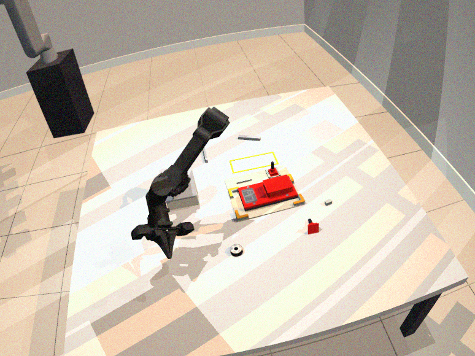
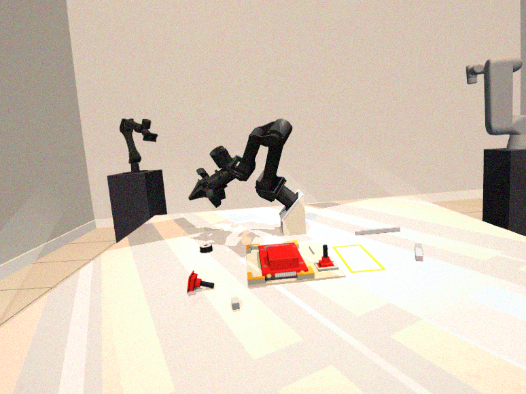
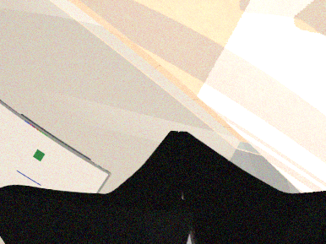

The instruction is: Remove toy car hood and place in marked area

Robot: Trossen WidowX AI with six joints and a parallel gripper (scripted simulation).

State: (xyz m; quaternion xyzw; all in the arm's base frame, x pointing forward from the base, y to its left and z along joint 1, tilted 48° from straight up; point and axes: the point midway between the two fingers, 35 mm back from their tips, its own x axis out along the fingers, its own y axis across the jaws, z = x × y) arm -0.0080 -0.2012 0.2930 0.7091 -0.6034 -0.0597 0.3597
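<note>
The red toy car [image 1: 259, 202] [image 2: 263, 257] sits on a pale board [image 1: 269, 208] [image 2: 327, 274] between orange and yellow corner blocks. A raised red block [image 1: 277, 185] [image 2: 282, 259] is on top of the car; I cannot tell surely which part is the hood. The marked area, a yellow outline [image 1: 255, 168] [image 2: 373, 257], lies on the table beside the board, with nothing inside it. My gripper [image 1: 170, 256] [image 2: 190, 198] [image 3: 176, 139] is shut and empty, raised above the table, well away from the car.
A black-tipped knob [image 1: 272, 171] [image 2: 325, 263] stands on the board beside the car. A loose red piece with a black stem [image 1: 313, 227] [image 2: 191, 282], a small grey block [image 1: 328, 202] [image 2: 235, 303], a black-and-silver ring [image 1: 236, 254] and two grey bars [image 1: 248, 137] [image 1: 205, 155] lie on the table.
</note>
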